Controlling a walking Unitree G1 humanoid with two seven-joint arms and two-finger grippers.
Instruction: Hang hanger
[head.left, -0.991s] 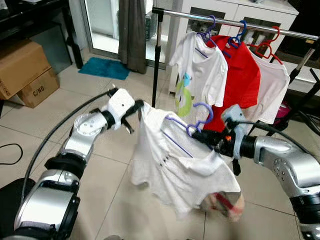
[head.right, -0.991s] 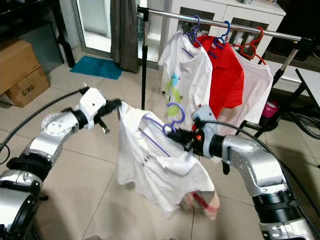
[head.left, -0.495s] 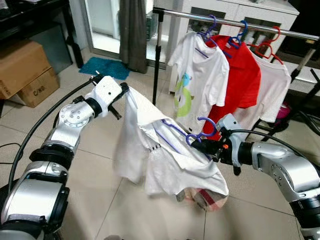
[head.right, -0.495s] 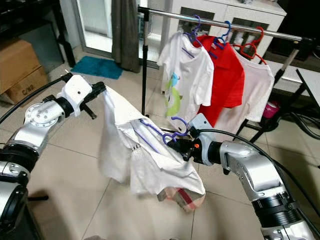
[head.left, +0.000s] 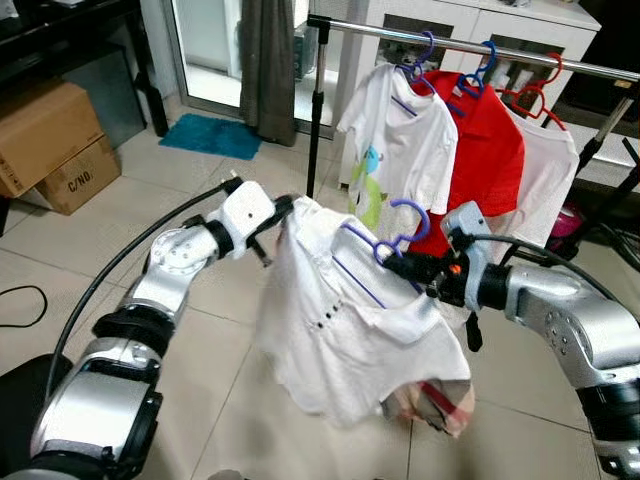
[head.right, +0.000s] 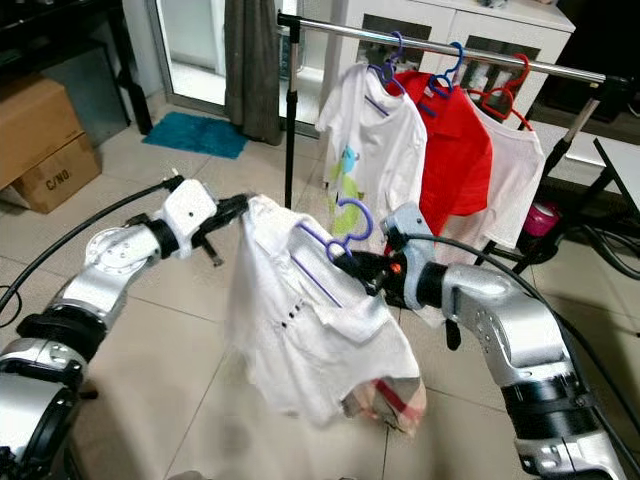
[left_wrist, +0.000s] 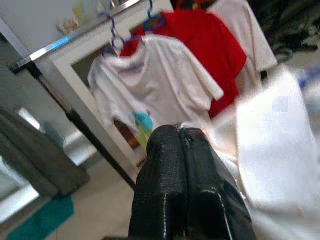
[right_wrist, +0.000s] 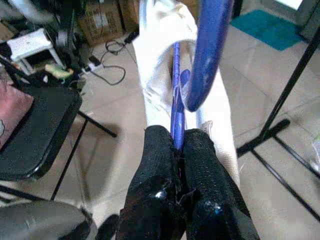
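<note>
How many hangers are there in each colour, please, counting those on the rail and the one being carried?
Purple: 2, one on the rail and one held in the right gripper with the white shirt
Blue: 1
Red: 1
Total: 4

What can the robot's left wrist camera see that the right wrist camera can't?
The left wrist view alone shows the clothes rail with a white T-shirt and a red shirt hanging on it. The right wrist view alone shows the purple hanger pinched by the right gripper, and a black chair. Both show black fingers pressed shut and the white shirt being carried.
</note>
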